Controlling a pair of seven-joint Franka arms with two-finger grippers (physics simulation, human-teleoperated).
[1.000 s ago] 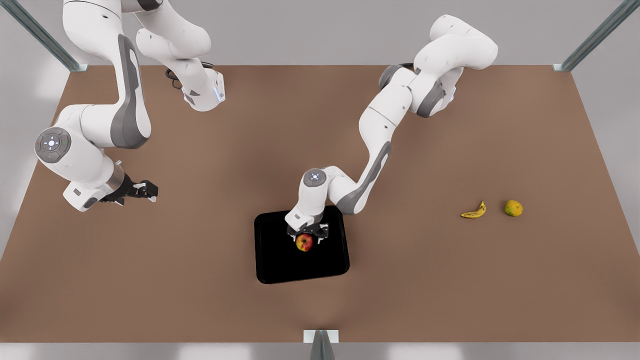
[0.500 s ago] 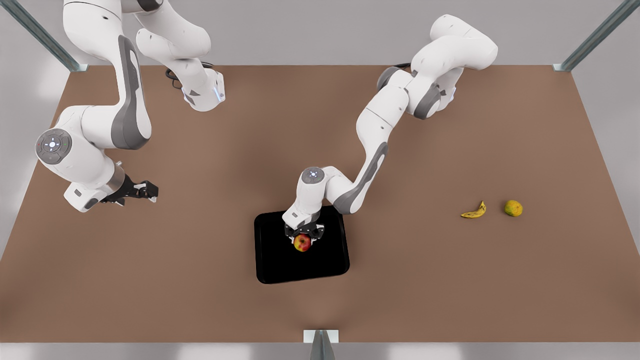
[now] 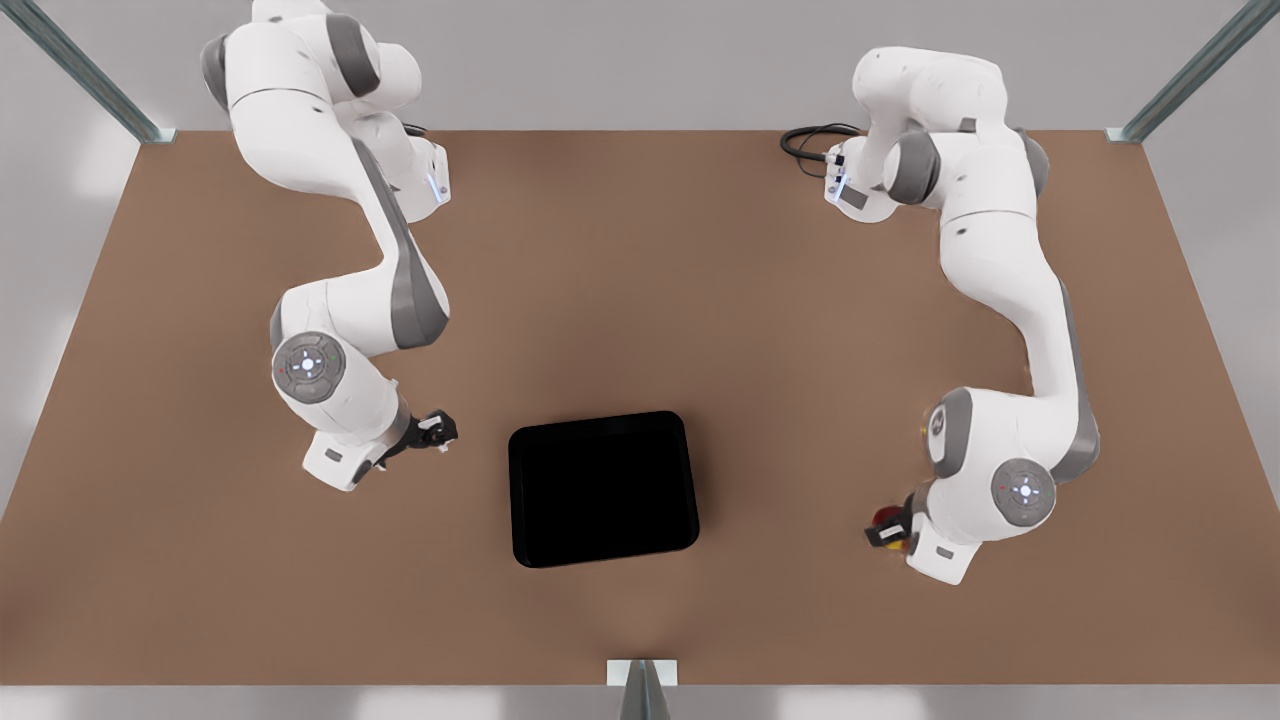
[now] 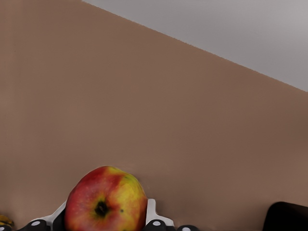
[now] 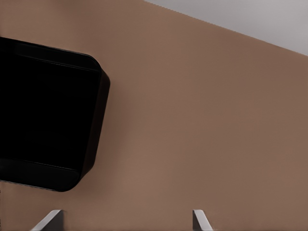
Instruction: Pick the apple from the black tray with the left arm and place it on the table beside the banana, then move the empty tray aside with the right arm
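Fingers of the right gripper (image 3: 440, 432), spread apart and empty, hang just off the left edge of the black tray (image 3: 603, 489) in the front view, likely lined up to slide it aside. That tray lies bare at the table's (image 3: 640, 300) middle with nothing in the way. Far to the front view's right, the left gripper (image 3: 888, 527) clenches the apple (image 4: 106, 199) low over the table, seemingly about to set it down, though its own arm hides the spot beyond.
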